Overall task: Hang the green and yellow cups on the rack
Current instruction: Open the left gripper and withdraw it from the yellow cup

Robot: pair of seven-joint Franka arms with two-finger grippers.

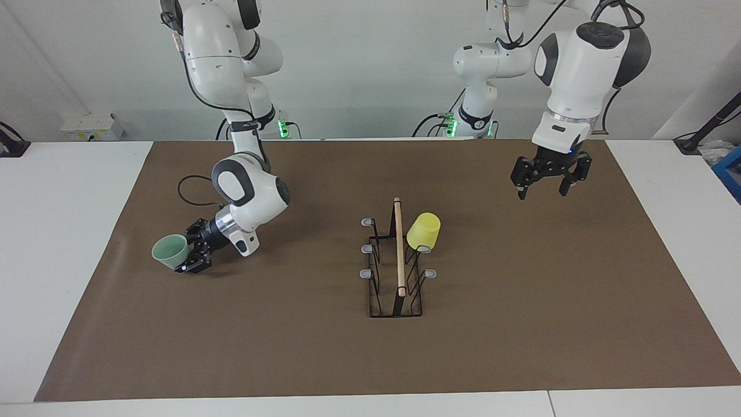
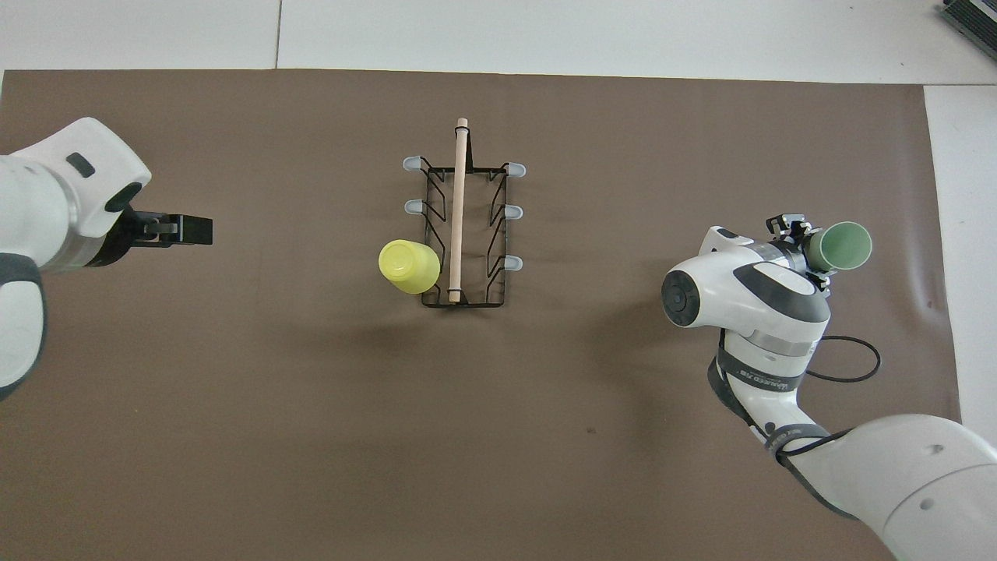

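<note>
- Now the yellow cup [image 1: 424, 230] hangs mouth-down, tilted, on a rack [image 1: 397, 263] peg.
- Right gripper [image 1: 194, 255]: fingers clamped on the green cup [image 1: 170, 251], mouth up, tilted.
- Left gripper [image 1: 543, 186]: fingers apart, empty, above the surface [image 1: 521, 301].

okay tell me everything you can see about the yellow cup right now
The yellow cup is a small, handleless, tapered cup that looks like bright plastic. It hangs upside down and tilted on a peg of the black wire rack, on the side toward the left arm's end of the table, at the rack's end nearest the robots, base leaning away from the wooden rod. Only the rack touches it; no gripper is on it.
</note>
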